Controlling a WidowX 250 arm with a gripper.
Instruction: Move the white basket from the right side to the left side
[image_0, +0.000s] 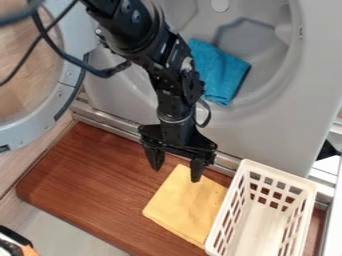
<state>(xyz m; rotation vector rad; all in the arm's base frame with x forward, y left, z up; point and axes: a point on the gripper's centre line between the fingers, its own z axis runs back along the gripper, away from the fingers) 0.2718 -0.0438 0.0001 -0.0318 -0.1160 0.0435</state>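
Basket looks like white plastic btw, a long box with square holes and slots in the walls, sitting at the right end of the woodgrain board. Black gripper hangs over the board's far side, fingers spread, nothing held. Flat, smooth yellow cloth beside the basket, towelly blue cloth in the grey washer's round opening.
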